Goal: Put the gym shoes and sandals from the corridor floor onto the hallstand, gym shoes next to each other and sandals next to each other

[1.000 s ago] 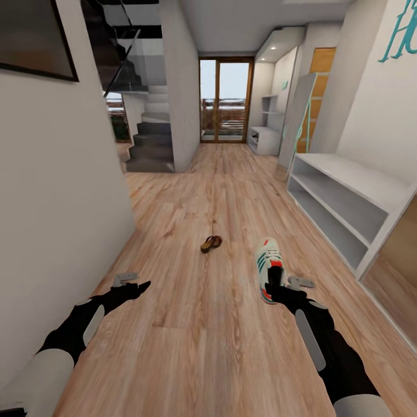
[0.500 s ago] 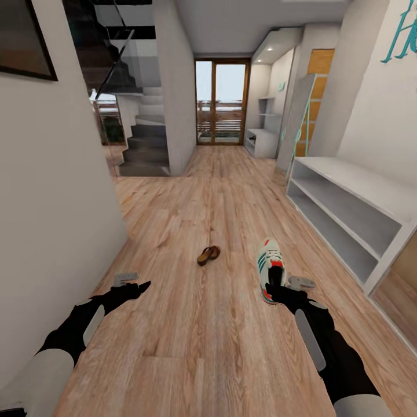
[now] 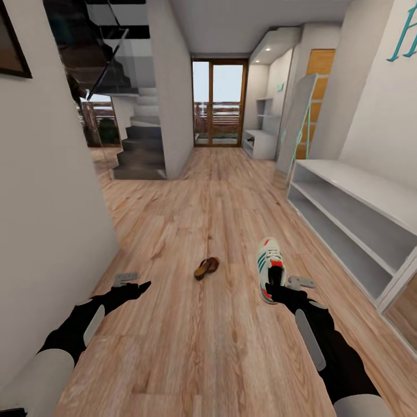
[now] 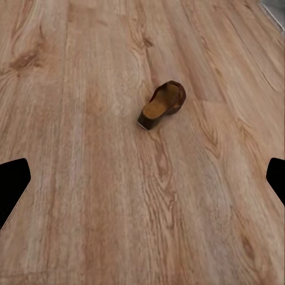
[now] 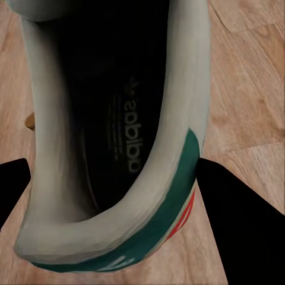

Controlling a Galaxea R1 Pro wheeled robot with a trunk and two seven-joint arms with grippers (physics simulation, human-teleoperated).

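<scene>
One white green-striped sneaker (image 3: 270,267), light & stiff-soled, clamped at heel collar by right gripper (image 3: 277,288); left gripper (image 3: 134,285) spread, empty.

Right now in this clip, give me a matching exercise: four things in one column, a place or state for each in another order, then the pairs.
Things:
1. gym shoe
2. sandal
3. left gripper
4. white bench

States:
A. empty, open above the floor
B. lying alone on the floor mid-corridor
C. against the right wall, shelves bare
D. held by its heel in the right gripper

Pairs: 1-D, 2-B, 3-A, 4-C
</scene>
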